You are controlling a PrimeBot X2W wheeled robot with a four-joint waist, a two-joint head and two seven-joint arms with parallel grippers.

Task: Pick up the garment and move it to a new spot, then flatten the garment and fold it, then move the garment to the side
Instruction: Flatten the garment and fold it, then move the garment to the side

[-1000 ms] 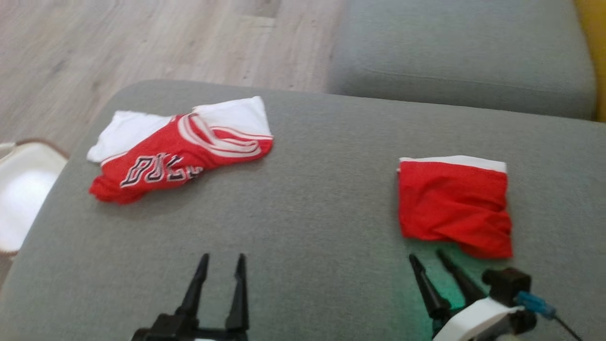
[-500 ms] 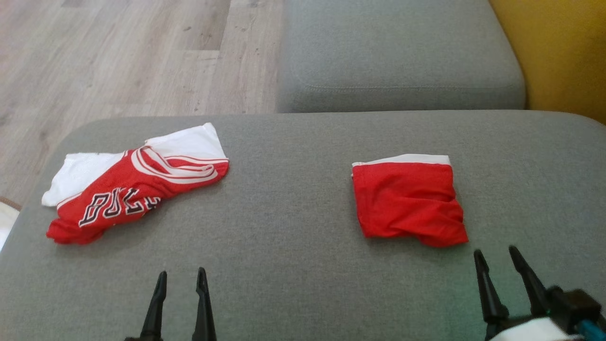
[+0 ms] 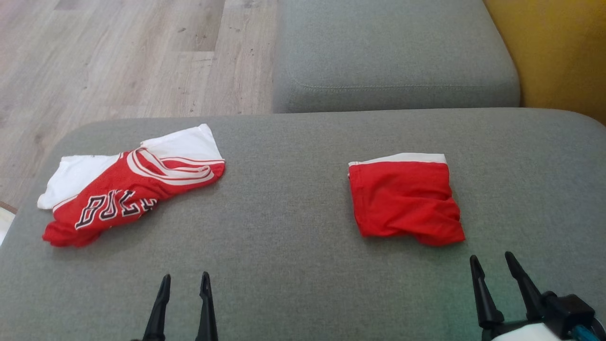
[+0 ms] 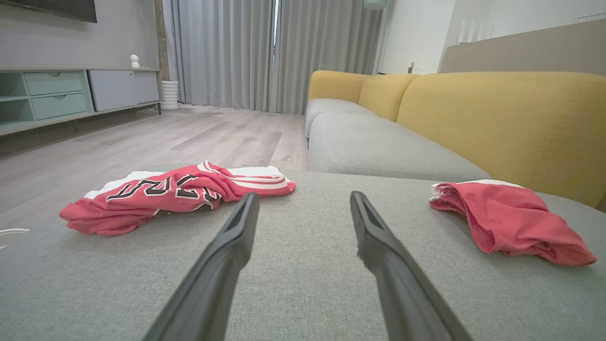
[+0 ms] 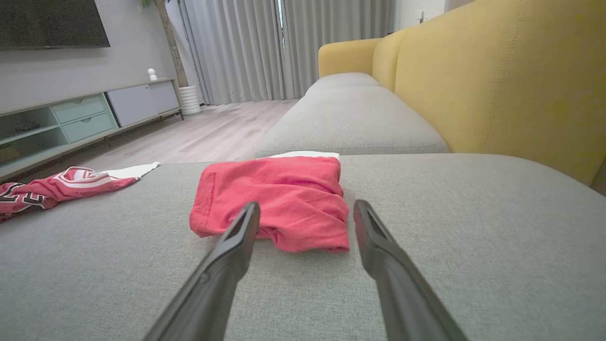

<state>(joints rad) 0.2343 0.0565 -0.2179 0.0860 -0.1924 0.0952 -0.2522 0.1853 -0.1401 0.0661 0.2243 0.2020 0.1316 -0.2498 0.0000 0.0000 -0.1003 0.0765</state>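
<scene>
A folded red garment (image 3: 405, 201) with a white band along its far edge lies on the right of the grey cushion (image 3: 293, 227). A crumpled red and white jersey (image 3: 128, 189) with black letters lies at the left. My right gripper (image 3: 491, 256) hovers open just in front of the folded piece's near right corner, apart from it. In the right wrist view the folded garment (image 5: 274, 199) lies just beyond the open right gripper (image 5: 307, 205). My left gripper (image 3: 184, 276) stands open and empty near the front edge. In the left wrist view the left gripper (image 4: 303, 196) points between the jersey (image 4: 175, 194) and the folded garment (image 4: 506, 220).
A second grey seat cushion (image 3: 393, 52) lies beyond, with the yellow backrest (image 3: 558, 52) at the right. Wooden floor (image 3: 118, 57) borders the cushion's far left edge. A low cabinet (image 4: 71, 92) and curtains (image 4: 270, 52) stand across the room.
The head camera has swung, shifting the whole picture. My right gripper has drawn back from the folded garment's near edge and its fingers have spread. Both garments lie as before.
</scene>
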